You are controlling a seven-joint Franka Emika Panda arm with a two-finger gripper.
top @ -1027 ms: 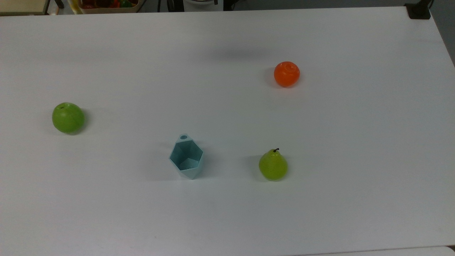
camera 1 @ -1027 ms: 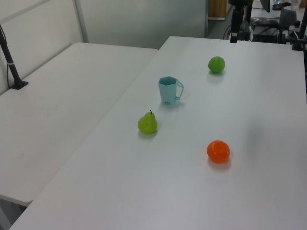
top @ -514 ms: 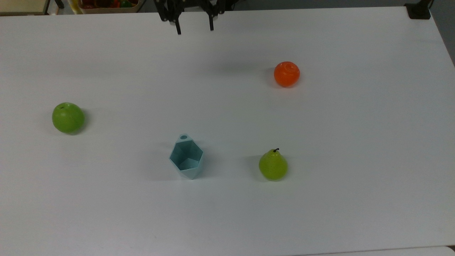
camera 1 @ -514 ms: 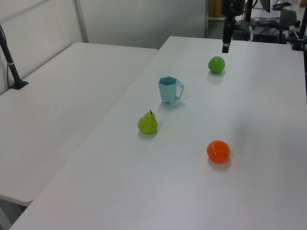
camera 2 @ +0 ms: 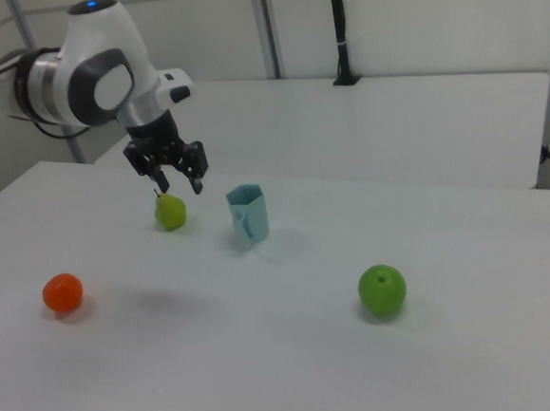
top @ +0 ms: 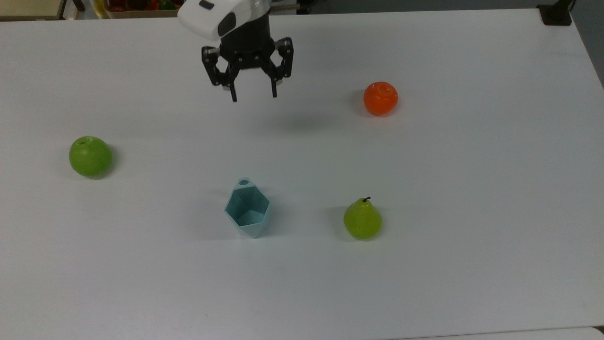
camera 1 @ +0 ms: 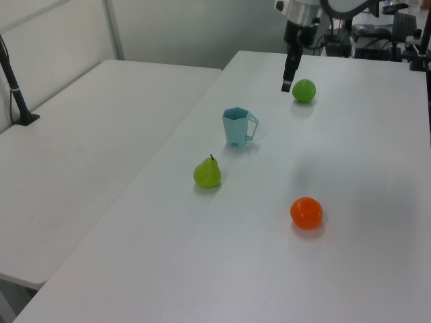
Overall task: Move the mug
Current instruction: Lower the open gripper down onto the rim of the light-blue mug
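While the mug (top: 247, 210) sits upright on the white table (top: 472, 189), nothing is touching it, and the gripper (top: 253, 97) hangs in the air well apart from it, fingers partly open and empty. That partial spread looks like readiness to me: those fingers point down at the table, set to straddle something. Taking the mug as our landmark, in the top view the gripper is well above it in the picture, almost in line. The pear (top: 362, 221) stands near the mug on the top view's right, the green apple (top: 90, 156) lies well off on the top view's left, and the orange (top: 381, 98) sits far up and right. The mug's open mouth faces up, its holed tab turned toward the gripper's side, so the arm faces an unobstructed path down to it.
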